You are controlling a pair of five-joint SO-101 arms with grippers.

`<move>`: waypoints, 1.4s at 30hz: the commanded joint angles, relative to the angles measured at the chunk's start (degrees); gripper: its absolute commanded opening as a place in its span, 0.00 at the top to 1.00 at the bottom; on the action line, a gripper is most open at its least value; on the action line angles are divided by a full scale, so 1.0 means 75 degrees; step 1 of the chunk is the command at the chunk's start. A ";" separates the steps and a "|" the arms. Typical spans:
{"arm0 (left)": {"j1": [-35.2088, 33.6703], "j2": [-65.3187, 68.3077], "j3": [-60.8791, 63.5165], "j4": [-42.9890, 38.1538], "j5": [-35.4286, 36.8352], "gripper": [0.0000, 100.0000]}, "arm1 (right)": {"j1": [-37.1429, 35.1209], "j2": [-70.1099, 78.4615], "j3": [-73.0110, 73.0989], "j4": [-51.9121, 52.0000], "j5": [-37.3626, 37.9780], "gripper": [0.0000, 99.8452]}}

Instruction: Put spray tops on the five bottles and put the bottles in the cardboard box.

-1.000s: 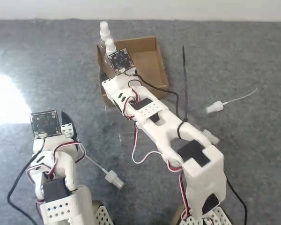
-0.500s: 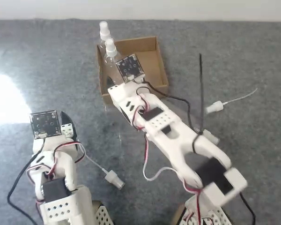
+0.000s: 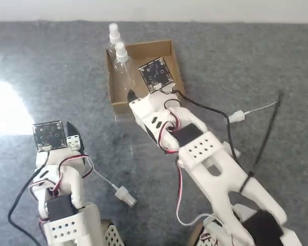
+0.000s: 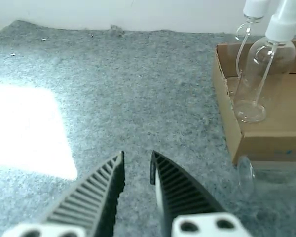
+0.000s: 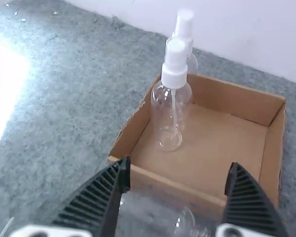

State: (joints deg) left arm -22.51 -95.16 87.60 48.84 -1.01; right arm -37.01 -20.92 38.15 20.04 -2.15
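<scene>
The cardboard box [image 3: 177, 72] sits toward the far side of the grey desk [image 3: 246, 51]. One clear bottle [image 5: 171, 98] with a white spray top stands upright inside it, close to a corner. A second capped bottle [image 5: 184, 27] stands right behind the first; from these angles it is hard to say whether it is inside the far wall or just beyond it. The right pincer [image 5: 178, 170] hovers over the near wall of the box with its jaws spread wide and nothing between them. In the high view its dark tip [image 3: 131, 96] lies at that same near edge. Just in front of the box wall, on the desk, lies another clear bottle [image 5: 185, 219], seen also from the left wrist [image 4: 244, 173]; it looks to be on its side, though the clear plastic makes its outline faint. The left pincer [image 4: 137, 160] hangs low over bare desk, well apart from the box, its jaws only a narrow slit apart and gripping nothing. Three loose spray tops lie on the desk. One, with its dip tube [image 3: 126, 196], lies near the base of the left arm. Another [image 3: 236, 117] lies to the right of the box with its tube pointing away, and a third [image 3: 234, 151] is partly hidden beside the right arm.
</scene>
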 commanded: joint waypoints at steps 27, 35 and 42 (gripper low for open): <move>-0.0023 -0.0117 -0.0240 -0.0223 -0.0059 0.92 | -0.0897 -0.0803 -0.0363 0.5796 -0.4173 0.73; -0.0023 -0.0117 -0.0147 -0.0387 -0.0059 0.92 | -0.0908 0.1178 -0.1899 0.5796 -0.5908 0.73; -0.0023 -0.0117 -0.0147 -0.0387 -0.0059 0.92 | -0.0885 0.2210 -0.2590 0.5749 -0.6423 0.73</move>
State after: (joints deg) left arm -22.51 -95.16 87.60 47.34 -1.01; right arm -43.34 -5.63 23.74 63.47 -48.92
